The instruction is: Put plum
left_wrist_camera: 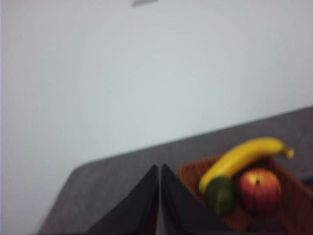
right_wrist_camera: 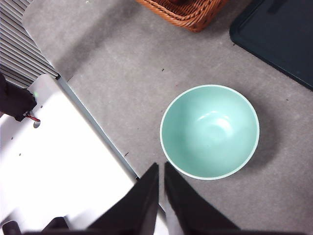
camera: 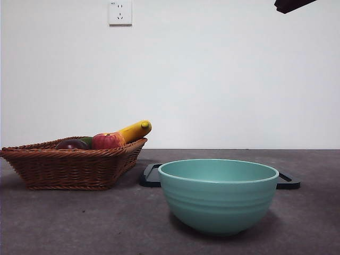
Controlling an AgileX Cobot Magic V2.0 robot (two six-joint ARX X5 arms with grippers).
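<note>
Plum [camera: 71, 144] waits in the wicker basket [camera: 69, 167]; I have grabbed nothing.
My left gripper [left_wrist_camera: 160, 169], closed and empty, should open wide, descending past banana [camera: 135, 130] and apple [camera: 108, 141].

Open tabletop [camera: 79, 223] separates wicker basket [camera: 69, 167] from green bowl [camera: 218, 195]; black tray [camera: 150, 175] lies behind bowl; space above both containers is unobstructed.
</note>
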